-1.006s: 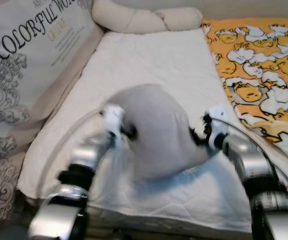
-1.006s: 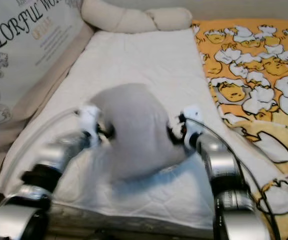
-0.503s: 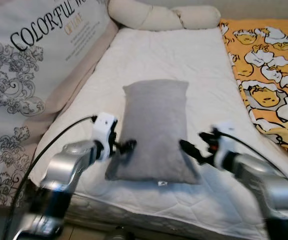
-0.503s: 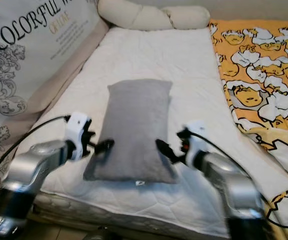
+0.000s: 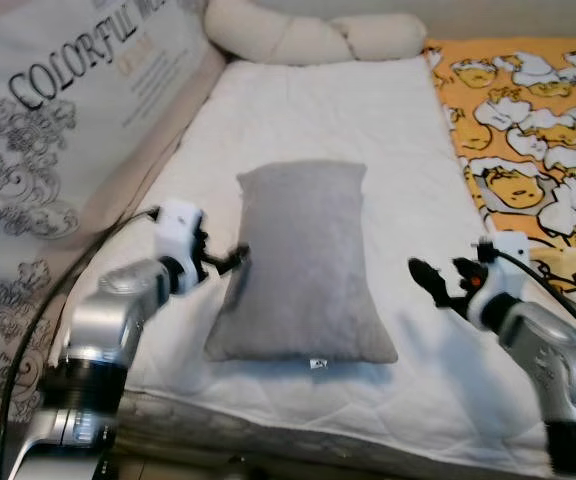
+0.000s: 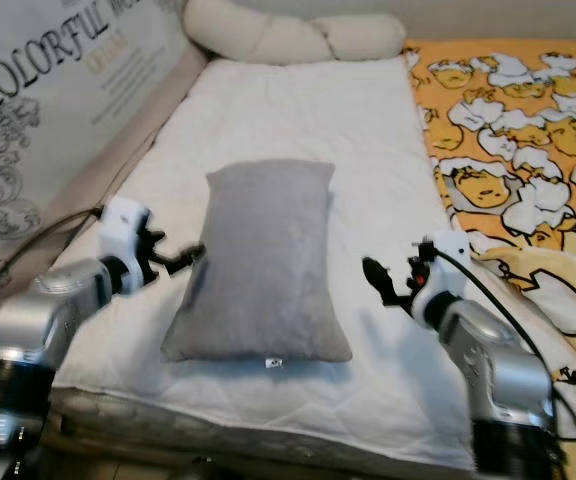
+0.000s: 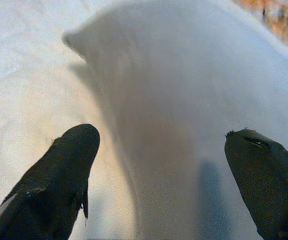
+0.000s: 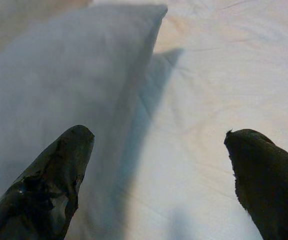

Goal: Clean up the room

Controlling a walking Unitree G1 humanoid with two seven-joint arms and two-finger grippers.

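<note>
Right gripper (image 5: 423,272) withdrew (spread) — pillow (image 5: 303,265) flat.

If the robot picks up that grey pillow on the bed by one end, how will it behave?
The plump grey fabric pillow lies flat on the white quilted mattress. Its rounded, puffy edges suggest soft filling, so it would probably sag if lifted by one end. It looks light for its bulk. Pushed, it would likely slide or bunch rather than roll.

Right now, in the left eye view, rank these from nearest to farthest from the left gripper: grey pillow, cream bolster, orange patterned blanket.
From the left gripper:
1. Grey pillow, right beside it, mid-mattress.
2. Cream bolster, at the bed's far end.
3. Orange patterned blanket, across on the right.
</note>
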